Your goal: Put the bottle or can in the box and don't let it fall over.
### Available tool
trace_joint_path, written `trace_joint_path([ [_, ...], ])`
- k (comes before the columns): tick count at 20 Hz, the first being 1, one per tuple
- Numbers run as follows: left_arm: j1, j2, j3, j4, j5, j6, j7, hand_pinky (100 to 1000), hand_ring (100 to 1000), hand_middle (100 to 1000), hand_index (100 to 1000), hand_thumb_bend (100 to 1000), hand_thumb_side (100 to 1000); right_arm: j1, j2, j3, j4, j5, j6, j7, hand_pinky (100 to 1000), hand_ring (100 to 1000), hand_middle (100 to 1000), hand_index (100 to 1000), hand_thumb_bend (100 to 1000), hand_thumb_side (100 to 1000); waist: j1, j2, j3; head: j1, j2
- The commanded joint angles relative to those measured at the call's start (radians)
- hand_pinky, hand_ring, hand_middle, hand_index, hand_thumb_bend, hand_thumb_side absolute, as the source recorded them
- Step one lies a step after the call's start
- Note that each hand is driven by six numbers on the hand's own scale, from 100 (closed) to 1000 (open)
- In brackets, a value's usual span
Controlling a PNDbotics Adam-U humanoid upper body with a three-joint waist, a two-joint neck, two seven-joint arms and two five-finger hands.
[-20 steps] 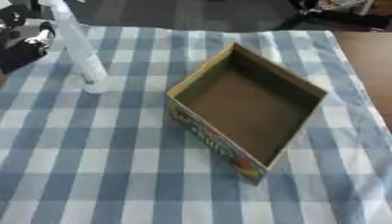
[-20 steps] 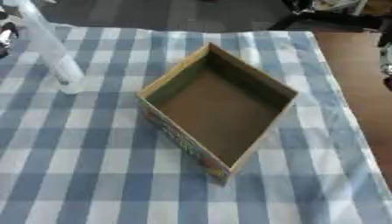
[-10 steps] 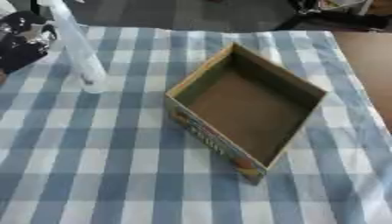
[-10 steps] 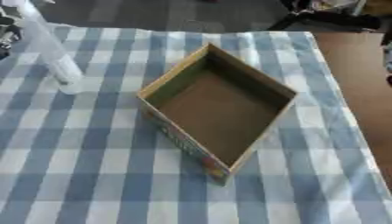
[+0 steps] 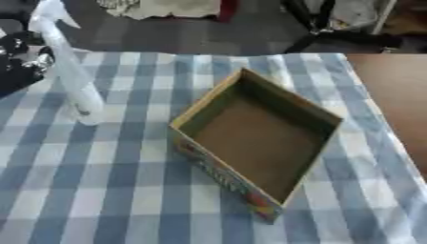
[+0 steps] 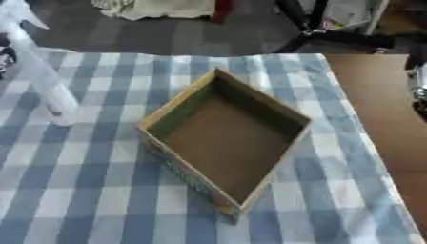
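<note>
A tall white spray bottle [image 5: 71, 76] stands upright on the blue-and-white checked cloth, at the left. An open cardboard box [image 5: 260, 143] with printed sides lies in the middle, turned corner-on, and nothing is inside it. My black left hand [image 5: 20, 62] shows at the left edge, just left of the bottle at about mid height. I cannot see whether it touches the bottle. A dark-and-grey shape at the right edge looks like my right hand [image 6: 420, 90]. It is far from both the box and the bottle.
The checked cloth [image 5: 100, 190] covers the table as far as a brown bare strip [image 6: 375, 119] on the right. Beyond the far edge are a dark floor, chair legs [image 5: 333, 28] and a pale cloth heap [image 5: 175, 7].
The whole picture has slid downward, so the camera has tilted. The bottle, the box and my left hand keep the same places relative to one another.
</note>
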Motion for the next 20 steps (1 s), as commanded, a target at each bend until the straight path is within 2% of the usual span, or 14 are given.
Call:
trace_joint_path([
  [1,-0.027,0.039,0.006,-0.003,-0.013,0.001,-0.001,1000,1000,1000,881,100,575,-0.009,-0.022,-0.014,-0.024,-0.007,0.001,0.0,931,922,1000,851,100,333,0.001,-0.012,-0.003,-0.005,-0.008],
  [5,-0.034,0.044,0.008,0.001,-0.028,0.004,0.006,1000,1000,1000,883,100,551,-0.011,-0.024,-0.014,-0.024,-0.008,-0.002,0.003,931,921,1000,851,100,332,0.001,-0.009,-0.004,0.0,0.005],
  [10,-0.044,0.048,0.01,-0.002,-0.036,0.005,0.01,1000,1000,1000,883,100,551,-0.012,-0.024,-0.013,-0.024,-0.007,-0.004,0.006,931,920,1000,851,100,334,0.001,-0.002,-0.003,0.011,0.006],
  [16,-0.039,0.058,0.013,-0.035,-0.011,0.004,-0.006,1000,1000,1000,882,100,545,-0.009,-0.022,-0.013,-0.024,-0.002,-0.002,0.004,931,920,1000,851,100,336,0.0,0.001,0.0,0.017,0.029],
  [20,-0.039,0.063,0.015,-0.064,0.014,0.008,-0.012,1000,1000,1000,884,100,545,-0.008,-0.021,-0.012,-0.024,-0.001,0.0,0.003,931,920,1000,851,100,341,0.002,0.002,0.003,0.019,0.032],
])
